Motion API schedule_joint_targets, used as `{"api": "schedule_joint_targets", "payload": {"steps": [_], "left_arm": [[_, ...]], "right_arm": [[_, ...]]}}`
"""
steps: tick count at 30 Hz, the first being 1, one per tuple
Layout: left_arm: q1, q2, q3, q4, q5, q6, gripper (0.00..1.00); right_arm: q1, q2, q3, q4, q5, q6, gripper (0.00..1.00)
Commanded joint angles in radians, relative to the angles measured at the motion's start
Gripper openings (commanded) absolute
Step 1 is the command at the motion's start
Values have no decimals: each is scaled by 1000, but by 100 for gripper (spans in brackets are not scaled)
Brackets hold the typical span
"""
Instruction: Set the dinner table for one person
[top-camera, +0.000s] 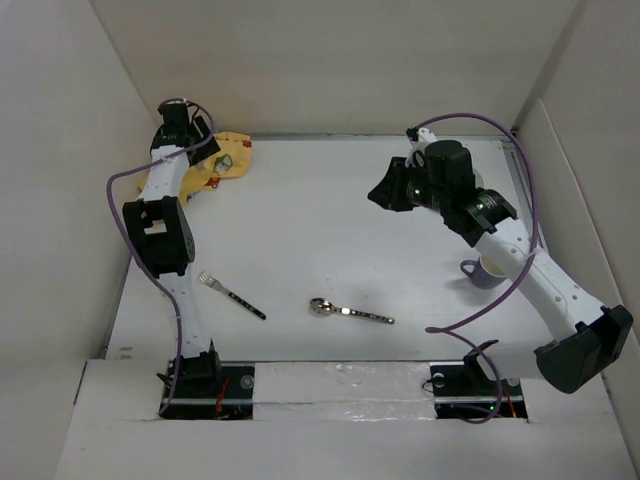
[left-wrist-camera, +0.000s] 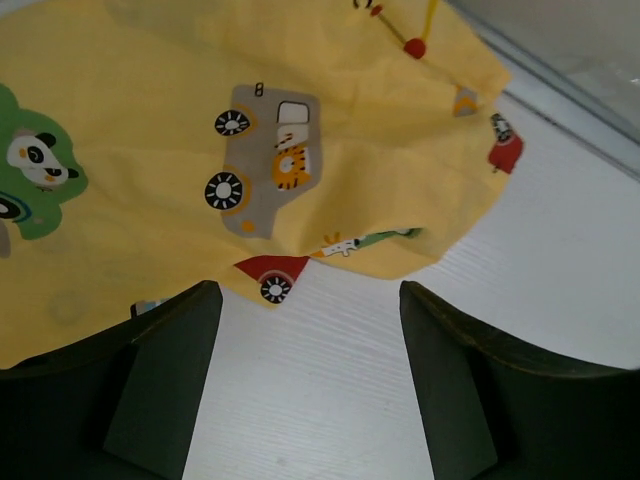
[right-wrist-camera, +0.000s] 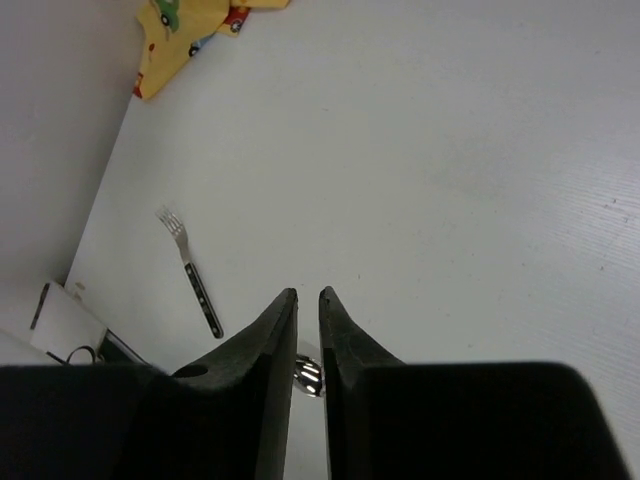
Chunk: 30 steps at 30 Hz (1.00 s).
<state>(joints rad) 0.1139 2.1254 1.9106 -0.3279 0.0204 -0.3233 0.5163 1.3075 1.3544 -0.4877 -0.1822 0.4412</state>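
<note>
The dinner table (top-camera: 320, 230) is a broad white surface edged by white panels. A yellow placemat (top-camera: 225, 160) printed with cartoon vehicles lies crumpled at its far left corner. My left gripper (top-camera: 200, 150) hovers at the placemat's edge. In the left wrist view it (left-wrist-camera: 310, 330) is open and empty over bare table, with the placemat (left-wrist-camera: 250, 150) just beyond the fingertips. My right gripper (top-camera: 378, 195) hangs above the table's middle right, with its jaws almost together and empty (right-wrist-camera: 308, 293). A fork (top-camera: 230, 295) and a spoon (top-camera: 345, 311) lie near the front edge.
A lavender mug (top-camera: 485, 270) stands at the right, partly behind the right arm. The right wrist view shows the fork (right-wrist-camera: 190, 275), the spoon bowl (right-wrist-camera: 308, 375) between the fingers far below, and the placemat (right-wrist-camera: 185, 25). White walls surround the table.
</note>
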Motion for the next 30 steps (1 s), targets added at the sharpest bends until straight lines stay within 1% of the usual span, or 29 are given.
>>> {"api": "schedule_joint_targets", "payload": {"steps": [1,2,4,6,7,8,9,10,11,13,14,15,17,18,20,21,23,24,26,30], "left_arm": [[9,51,100,-56,-27,18,69],[9,70,114,-57,10,20,71],[9,122,155,-59,19,15,72],[9,177,185,-59,16,24,71],[9,191,220,-63,13,29,69],[9,209,232,-75,13,32,63],[9,221,241,-76,19,42,60],[9,238,251,-76,19,46,54],[9,243,252,-74,18,47,34],[9,248,252,-68,15,47,16],[9,248,252,-63,15,49,2],[9,246,251,-63,15,47,0],[9,217,251,-60,36,41,0],[0,182,248,-56,62,43,0],[-14,133,222,-34,58,40,0],[-32,75,213,-25,58,41,0],[-51,18,164,-2,24,49,0],[-63,-36,142,9,24,52,0],[-63,-74,96,6,7,59,0],[-72,-183,25,12,-2,70,0]], "right_arm": [[-7,15,25,21,-29,-13,27],[-7,22,25,21,-40,-18,38],[-7,48,34,15,-72,-25,43],[4,71,46,1,-88,-25,44],[13,79,49,-2,-88,-29,43],[25,85,54,-8,-88,-29,41],[25,87,54,-8,-80,-29,40],[36,91,55,-8,-79,-29,39],[45,95,55,-6,-76,-27,37],[45,101,58,-5,-74,-24,35],[56,104,63,-3,-73,-21,35],[56,105,66,-6,-68,-22,35],[67,110,68,-2,-65,-21,35],[67,111,68,-2,-62,-19,35],[67,114,71,8,-62,-21,35],[67,118,72,11,-60,-21,35],[67,121,81,18,-60,-21,35],[67,122,83,21,-59,-19,34],[67,121,86,32,-60,-22,31],[67,108,83,46,-59,-22,30]]}}
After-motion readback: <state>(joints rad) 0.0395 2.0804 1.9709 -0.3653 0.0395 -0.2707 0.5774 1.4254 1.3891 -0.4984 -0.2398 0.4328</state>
